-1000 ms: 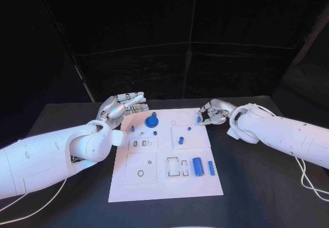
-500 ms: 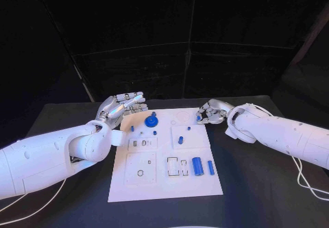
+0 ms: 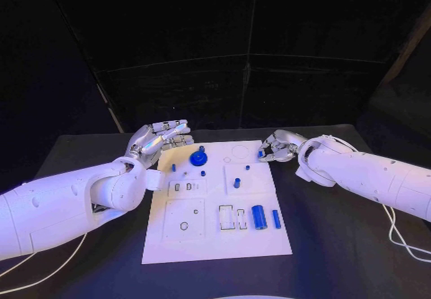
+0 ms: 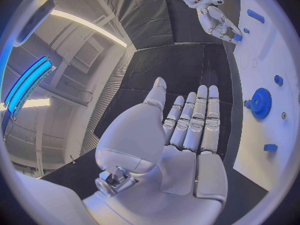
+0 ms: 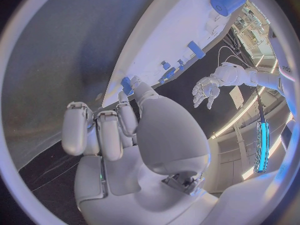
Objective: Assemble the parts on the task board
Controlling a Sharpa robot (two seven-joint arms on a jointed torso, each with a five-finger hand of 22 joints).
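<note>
— Left hand [image 3: 160, 140] first: how does it sit?
— Palm sideways, fingers straight and spread, holding nothing, off the far-left corner of the task board [image 3: 202, 244].
— And the right hand [image 3: 276, 148]?
— At the board's far-right corner, fingers curled in; a small blue part [image 3: 261, 154] sits at its fingertips, pinched as far as I can tell.
— What lies on the board?
— Nearest the left hand, a blue gear [image 3: 198, 159] at the far end, a small blue peg [image 3: 173, 167] just left of it. A short blue piece [image 3: 237, 183] stands mid-board. On the near right, a blue cylinder [image 3: 258, 217] lies beside a slimmer blue bar [image 3: 276, 219], well apart from both hands.
</note>
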